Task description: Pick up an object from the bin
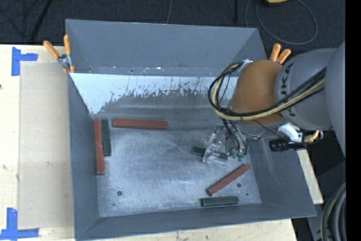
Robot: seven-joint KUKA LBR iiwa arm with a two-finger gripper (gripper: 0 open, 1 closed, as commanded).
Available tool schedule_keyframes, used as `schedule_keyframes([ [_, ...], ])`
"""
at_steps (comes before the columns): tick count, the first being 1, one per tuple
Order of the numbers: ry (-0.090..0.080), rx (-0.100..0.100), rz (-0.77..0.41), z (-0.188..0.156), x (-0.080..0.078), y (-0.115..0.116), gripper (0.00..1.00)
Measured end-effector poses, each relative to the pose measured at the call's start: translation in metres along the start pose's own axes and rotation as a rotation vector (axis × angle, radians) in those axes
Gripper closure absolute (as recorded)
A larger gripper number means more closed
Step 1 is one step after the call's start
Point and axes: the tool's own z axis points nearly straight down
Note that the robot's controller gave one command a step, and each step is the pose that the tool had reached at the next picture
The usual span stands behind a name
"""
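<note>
The arm [316, 87] comes in from the right over the bin's rim. Its wrist is bent down towards the floor of the grey metal bin [163, 53]. An orange cover [256, 93] caps the wrist, and black and yellow cables [217, 93] loop round it. The gripper [217, 154] hangs low over the right half of the bin floor (whether it is open or closed, I cannot tell).

On the floor, from the left: a long red-brown bar [99, 147] lies along the left wall. A shorter dark green bar [106, 137] lies just beside it, parallel. Next, a second red-brown bar [140, 124] lies crosswise near the back wall. A small dark piece [197, 150] lies just at the gripper's left side; whether they touch is unclear. In front of the gripper a third red-brown bar [228, 179] lies at a slant. Near it, by the front wall, lies a dark green bar [220, 201].
</note>
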Motion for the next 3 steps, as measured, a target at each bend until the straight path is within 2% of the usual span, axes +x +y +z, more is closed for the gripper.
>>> schedule_keyframes([
  [1, 0.000, 0.000, 0.000, 0.000, 0.000, 0.000, 1.00],
  [2, 0.007, 0.005, -0.124, -0.006, 0.015, 0.016, 1.00],
  [3, 0.003, 0.000, -0.199, -0.161, 0.040, 0.017, 1.00],
])
